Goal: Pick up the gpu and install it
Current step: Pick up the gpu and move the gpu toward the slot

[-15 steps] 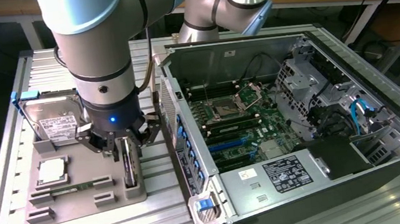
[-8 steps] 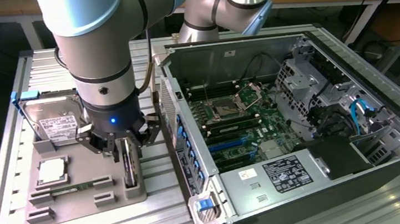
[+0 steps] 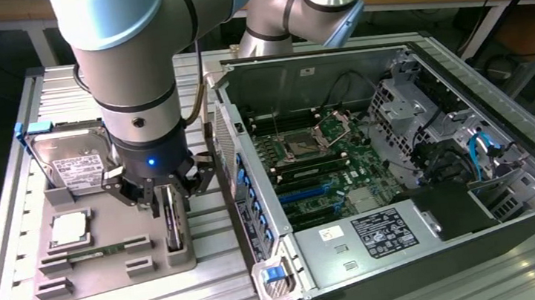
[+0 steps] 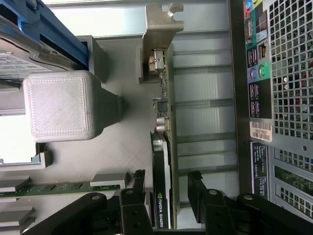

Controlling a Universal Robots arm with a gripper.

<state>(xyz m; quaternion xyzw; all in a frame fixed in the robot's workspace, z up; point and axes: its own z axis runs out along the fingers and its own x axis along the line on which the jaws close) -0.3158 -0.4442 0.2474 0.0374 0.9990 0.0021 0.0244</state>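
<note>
your black two-fingered gripper (image 3: 167,199) hangs over the gpu (image 3: 171,223), a thin flat dark circuit card with a silvery metal edge. the card stands on its long edge in a slot of the grey plastic holder tray (image 3: 110,267) on the slatted metal table (image 3: 9,244), just beside the open grey computer case (image 3: 318,62). the jaws are wide apart and straddle the card, one finger to each face. they seem to touch nothing, though the wrist view is dark right at the fingertips, so a light brush on one side can't be ruled out. the step in hand looks like the grasp. keep the card centred so both jaws meet it together and don't tip it in its slot. grip the flat body, away from the small raised parts and the bracket end. stay clear of the narrow green memory stick (image 4: 54,188) and the silver hard drive with the white label (image 3: 75,169), both close by in the same tray.
</note>
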